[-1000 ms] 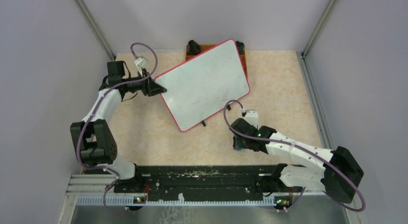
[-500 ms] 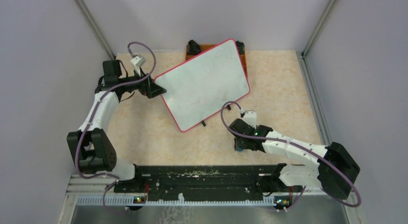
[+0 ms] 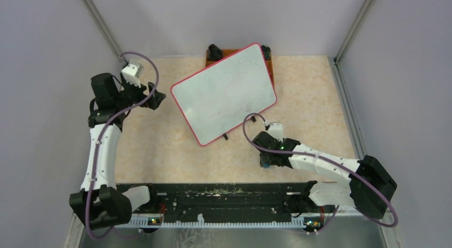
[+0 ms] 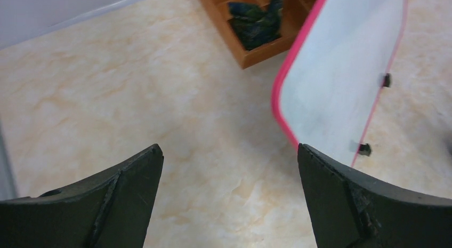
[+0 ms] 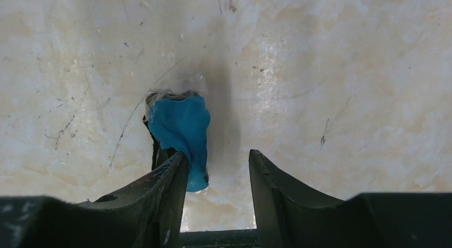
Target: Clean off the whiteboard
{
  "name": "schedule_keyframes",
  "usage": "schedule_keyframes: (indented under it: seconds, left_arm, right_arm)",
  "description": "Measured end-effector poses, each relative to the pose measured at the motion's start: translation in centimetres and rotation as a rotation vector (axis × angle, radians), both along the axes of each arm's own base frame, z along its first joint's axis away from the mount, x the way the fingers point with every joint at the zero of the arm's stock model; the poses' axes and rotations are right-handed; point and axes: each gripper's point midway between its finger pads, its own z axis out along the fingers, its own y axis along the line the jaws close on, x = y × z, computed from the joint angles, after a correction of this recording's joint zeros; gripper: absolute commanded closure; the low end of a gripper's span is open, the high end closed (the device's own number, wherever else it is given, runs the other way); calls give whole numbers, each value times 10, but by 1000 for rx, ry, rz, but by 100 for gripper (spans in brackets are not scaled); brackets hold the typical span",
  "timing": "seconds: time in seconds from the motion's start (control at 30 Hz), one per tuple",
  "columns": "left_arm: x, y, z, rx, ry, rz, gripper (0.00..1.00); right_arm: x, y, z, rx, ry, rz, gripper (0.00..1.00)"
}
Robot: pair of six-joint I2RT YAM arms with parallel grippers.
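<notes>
The whiteboard [image 3: 224,93], white with a thin red rim, leans tilted with its far edge on the brown wooden tray [image 3: 269,61]; only faint smudges show on it. My left gripper [image 3: 154,98] is open, left of the board's corner and apart from it. In the left wrist view the left gripper [image 4: 229,148] frames bare table, with the whiteboard [image 4: 341,72] to the upper right. My right gripper [image 3: 264,161] hangs low over a small blue eraser [image 5: 178,130] on the table. The right gripper [image 5: 218,153] is open, and the eraser touches only the left finger.
The wooden tray [image 4: 250,53] holds a dark crumpled item [image 4: 256,18] in one compartment. Grey walls close in the table on three sides. The black base rail [image 3: 224,197] runs along the near edge.
My left gripper opened, let go of the whiteboard's left corner and drew back to the left. The right gripper widened slightly over the blue eraser.
</notes>
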Motion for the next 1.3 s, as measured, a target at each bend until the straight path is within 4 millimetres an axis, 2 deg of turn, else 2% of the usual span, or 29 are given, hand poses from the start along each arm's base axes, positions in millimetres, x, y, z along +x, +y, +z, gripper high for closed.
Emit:
schedule_keyframes:
  seconds: [0.1,0.17,0.3,0.43,0.5,0.6,0.8,0.93,1.0,1.13,1.3]
  left_arm:
    - [-8,34,-2,28,-15,134,0]
    - [-11,48,-7,34,-7,184,0]
    - [-17,64,-35,34,53,229,0]
    - [-25,65,-61,25,115,235,0]
    - [-27,64,-68,20,129,231,0]
    - [-30,63,-71,14,133,225,0]
    - [-35,57,-78,-1,140,203,0]
    - [-38,55,-83,-7,149,195,0]
    - [-38,55,-82,-8,145,191,0]
    - [-39,55,-79,1,129,189,0]
    - [-44,57,-82,22,120,188,0]
  right_arm:
    - [2,-2,0,-15,-6,-4,54]
    - [4,-5,-1,-52,-1,-12,54]
    - [8,-2,-7,-96,16,-7,54]
    - [11,3,-8,-108,27,17,54]
    - [11,4,-8,-106,29,28,54]
    - [11,9,-8,-91,32,53,54]
    - [7,48,-6,143,20,124,54]
    - [6,56,1,201,5,141,54]
    - [6,53,-2,178,11,133,54]
    - [8,34,-8,65,23,75,54]
    - [13,19,1,28,-16,30,53]
